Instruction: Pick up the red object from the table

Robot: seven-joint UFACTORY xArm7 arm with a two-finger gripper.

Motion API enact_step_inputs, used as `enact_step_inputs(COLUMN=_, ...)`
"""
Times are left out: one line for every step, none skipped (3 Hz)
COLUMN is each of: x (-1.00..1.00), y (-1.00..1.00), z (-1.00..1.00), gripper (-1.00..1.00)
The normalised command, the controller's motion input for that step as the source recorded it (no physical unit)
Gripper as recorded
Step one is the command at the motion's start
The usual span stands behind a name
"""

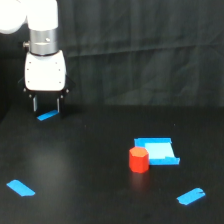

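The red object (139, 159) is a short red-orange cylinder standing upright on the black table (90, 165), right of centre in the exterior view. It touches or nearly touches the left front edge of a flat blue tray-like piece (159, 150). My gripper (46, 105) hangs from the white arm at the upper left, far from the cylinder. Its two thin fingers (34, 104) point straight down with a gap between them and nothing held. The fingertips hover just above a blue tape strip (47, 116).
Two more blue tape strips lie on the table, one at the front left (21, 188) and one at the front right (191, 196). A dark curtain (150, 50) closes off the back of the scene.
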Motion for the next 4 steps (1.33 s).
enact_step_inputs(x=0.45, y=-0.34, z=-0.15, gripper=1.00)
enact_step_inputs(x=0.46, y=-0.35, z=-0.15, gripper=1.00)
enact_step_inputs(x=0.63, y=-0.55, z=-0.18, gripper=1.00)
enact_step_inputs(x=0.89, y=-0.80, z=-0.13, gripper=1.00)
